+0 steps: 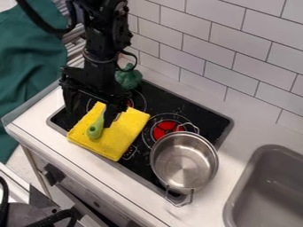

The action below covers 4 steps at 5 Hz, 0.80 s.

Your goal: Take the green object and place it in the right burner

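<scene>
Camera view: the arm [100, 46] enters from the top edge, left of centre. The gripper [90, 119] is positioned above the left section of the black cooktop [192, 114], over the yellow cloth [121, 135]. End effector state: released, with the two fingers set apart and nothing clamped between them.

Two green items are located on or at the cooktop. The dark green object [129, 76], lumpy in form, is located at the rear left corner of the cooktop, beside the tiled wall [237, 55], behind the gripper. The utensil with a light green handle [95, 130] is located on the yellow cloth, handle end toward the front edge; its far end lies close to one finger, and contact cannot be determined.

The metal pot [184, 162], open at the top with two wire handles, is located at the right part of the cooktop, beside the red burner [165, 129]. The grey sink [269, 190] is set into the white counter [216, 201] at the right. A dark green fabric [29, 66] hangs at the left.
</scene>
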{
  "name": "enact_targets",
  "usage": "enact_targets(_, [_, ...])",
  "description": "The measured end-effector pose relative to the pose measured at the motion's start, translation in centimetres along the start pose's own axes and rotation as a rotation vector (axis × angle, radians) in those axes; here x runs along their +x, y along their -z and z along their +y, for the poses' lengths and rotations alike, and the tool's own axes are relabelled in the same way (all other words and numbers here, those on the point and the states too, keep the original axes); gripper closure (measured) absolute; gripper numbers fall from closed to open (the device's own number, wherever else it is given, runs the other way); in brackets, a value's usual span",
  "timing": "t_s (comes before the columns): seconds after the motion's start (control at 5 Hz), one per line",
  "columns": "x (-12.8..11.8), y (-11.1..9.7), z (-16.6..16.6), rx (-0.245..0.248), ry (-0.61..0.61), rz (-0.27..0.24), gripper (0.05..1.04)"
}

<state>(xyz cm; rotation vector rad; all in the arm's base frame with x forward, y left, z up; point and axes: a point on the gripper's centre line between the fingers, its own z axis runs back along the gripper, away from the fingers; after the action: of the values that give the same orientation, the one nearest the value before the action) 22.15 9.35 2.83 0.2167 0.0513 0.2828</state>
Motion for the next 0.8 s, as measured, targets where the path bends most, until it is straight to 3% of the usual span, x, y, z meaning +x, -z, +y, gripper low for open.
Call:
enact_targets(0.2, [-0.5, 0.8, -0.2, 0.001, 0.000, 0.033, 0.076])
enact_targets(0.4, [0.7, 1.5, -0.3, 0.003, -0.008, -0.017, 0.076])
enact_targets(0.6, [0.6, 1.1, -0.4, -0.005, -0.007, -0.114, 0.076])
enact_targets(0.8, [1.3, 1.0, -0.1, -0.058, -0.031, -0.193, 0.076])
